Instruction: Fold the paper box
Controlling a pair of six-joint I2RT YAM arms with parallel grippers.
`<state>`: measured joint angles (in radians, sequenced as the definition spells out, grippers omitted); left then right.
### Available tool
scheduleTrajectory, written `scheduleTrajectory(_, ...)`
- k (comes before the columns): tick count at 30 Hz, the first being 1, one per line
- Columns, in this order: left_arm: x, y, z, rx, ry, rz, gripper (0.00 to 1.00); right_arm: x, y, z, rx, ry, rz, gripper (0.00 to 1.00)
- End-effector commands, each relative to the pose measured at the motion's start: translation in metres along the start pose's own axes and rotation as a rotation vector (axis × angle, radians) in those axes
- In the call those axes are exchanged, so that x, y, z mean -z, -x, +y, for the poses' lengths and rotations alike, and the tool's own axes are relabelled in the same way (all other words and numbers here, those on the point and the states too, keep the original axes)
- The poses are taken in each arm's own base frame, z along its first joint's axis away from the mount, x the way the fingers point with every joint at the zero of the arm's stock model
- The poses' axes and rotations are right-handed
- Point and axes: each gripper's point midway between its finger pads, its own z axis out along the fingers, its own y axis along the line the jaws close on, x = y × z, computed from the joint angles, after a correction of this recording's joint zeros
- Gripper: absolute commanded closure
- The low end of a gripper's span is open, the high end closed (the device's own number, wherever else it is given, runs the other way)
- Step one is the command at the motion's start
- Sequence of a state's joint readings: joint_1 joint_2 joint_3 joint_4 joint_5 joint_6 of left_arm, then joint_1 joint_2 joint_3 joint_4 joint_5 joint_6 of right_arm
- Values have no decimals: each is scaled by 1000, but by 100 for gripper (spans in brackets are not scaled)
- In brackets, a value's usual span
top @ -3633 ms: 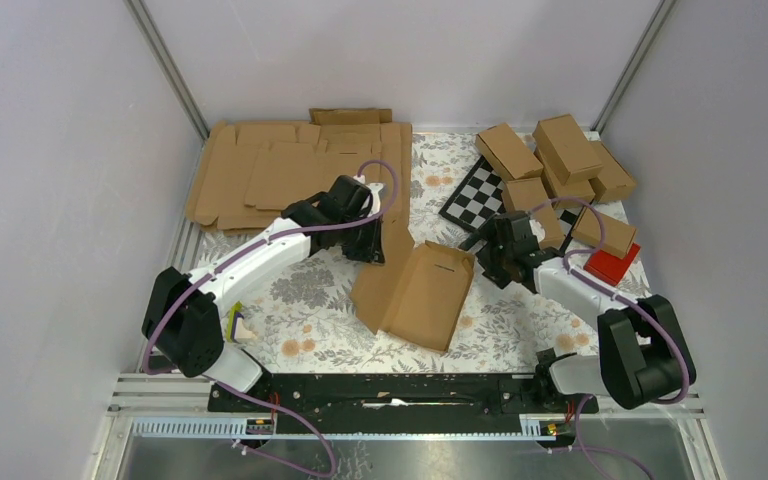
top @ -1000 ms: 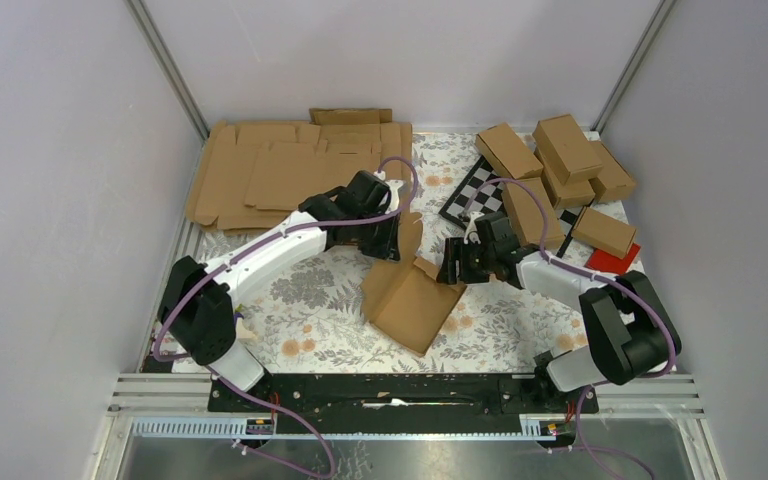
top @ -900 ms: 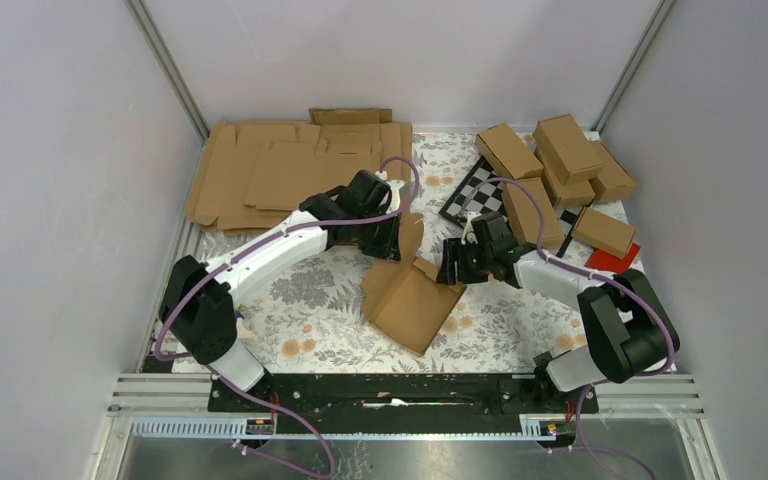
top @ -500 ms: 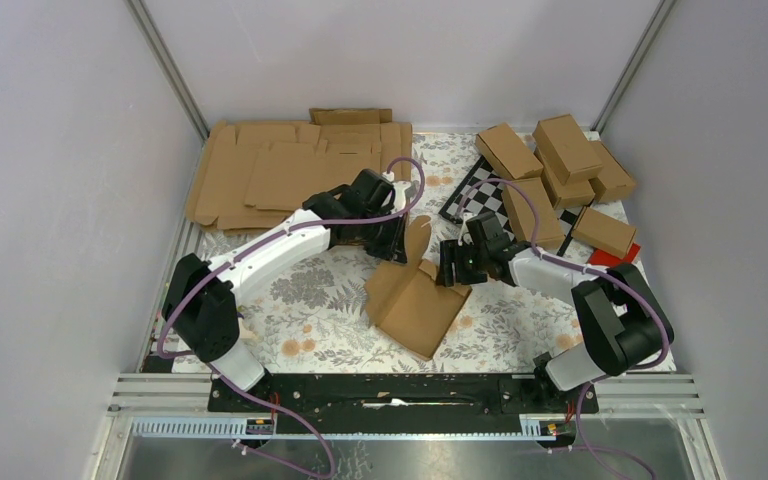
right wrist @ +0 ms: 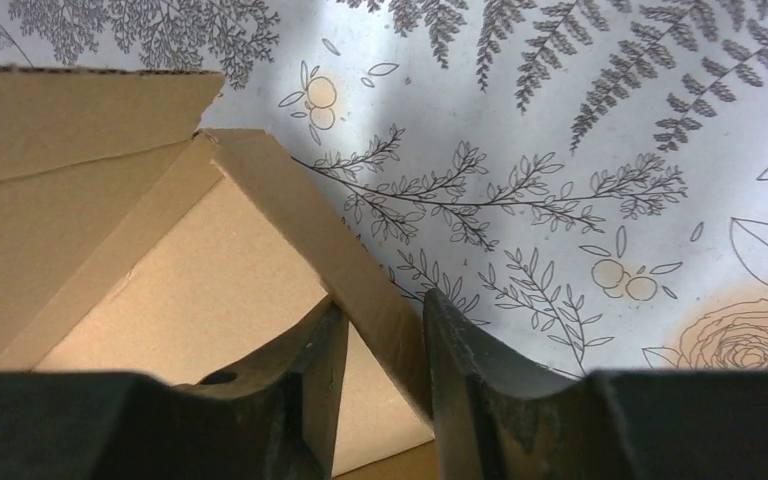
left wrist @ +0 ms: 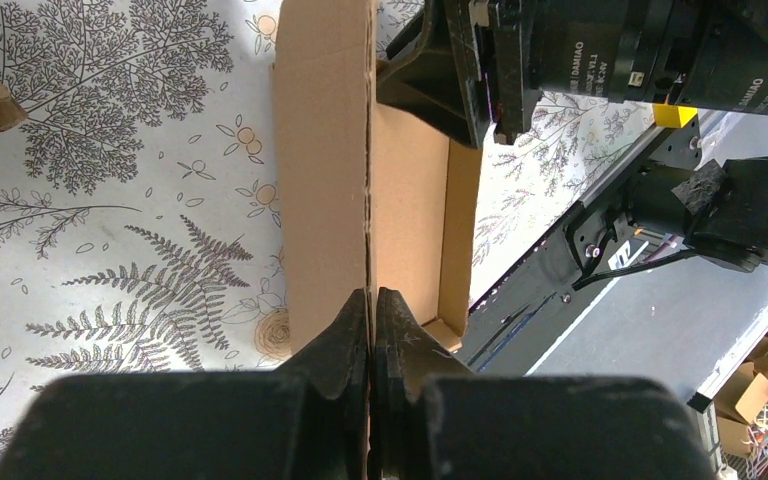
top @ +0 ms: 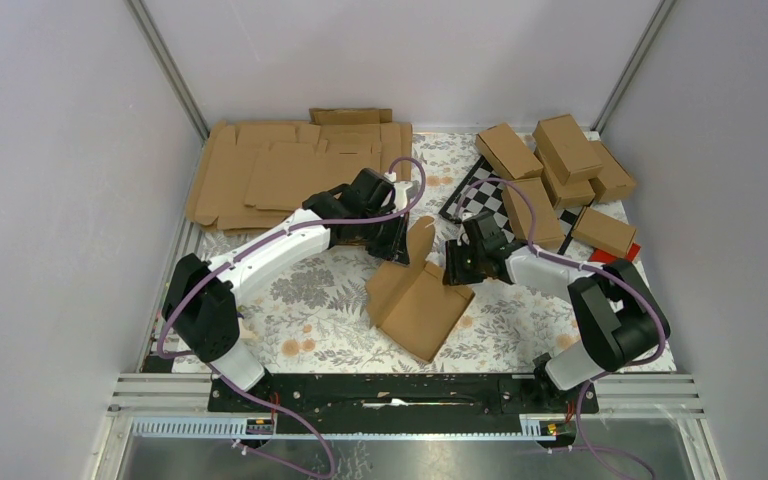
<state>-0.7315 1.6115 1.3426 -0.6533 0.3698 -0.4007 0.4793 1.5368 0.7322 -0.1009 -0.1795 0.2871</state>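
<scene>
Resting on the bench (top: pixel 300 290), the box (top: pixel 415 300) is half formed, open-topped and holds nothing. Left hand (left wrist: pixel 372 320) is pinched tight on an upright flap. Right hand (right wrist: pixel 380 330) straddles a side wall; whether it grips cannot be told. Cardboard is probably light, stiff and easily creased: hold flap edges near creases.

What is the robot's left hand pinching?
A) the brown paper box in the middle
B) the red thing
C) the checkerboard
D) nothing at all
A: in the left wrist view the left gripper is shut tight on a thin upright panel of the paper box.
</scene>
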Motion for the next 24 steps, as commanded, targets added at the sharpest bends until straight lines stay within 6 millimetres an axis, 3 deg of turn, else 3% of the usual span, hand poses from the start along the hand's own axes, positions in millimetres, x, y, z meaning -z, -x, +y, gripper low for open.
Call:
scheduleTrajectory(1,6,20,-26,-35,-98,-58,100,-3,-1,1,31,-39,10,69)
scheduleTrajectory(3,6,20,-26,-36,-98,-58,100,-4,0,1,41,-49,8,89)
scheduleTrajectory(4,6,20,-26,-39,-99,-58,100,-5,-1,0,45,-62,8,93)
scheduleTrajectory(10,6,23,-25,-53,-89,-62,100,-9,-5,0,76,-108,7,93)
scheduleTrajectory(14,8,27,-12,-73,-9,-70,100,-6,-8,-3,108,-185,-5,94)
scheduleTrajectory(19,11,35,-3,-78,42,-84,96,4,-13,0,114,-224,-89,83)
scheduleTrajectory(21,13,38,-3,-93,46,-93,93,7,-12,2,115,-209,-108,71)
scheduleTrajectory(24,15,40,-3,-122,45,-96,92,8,-10,4,126,-198,-112,64)
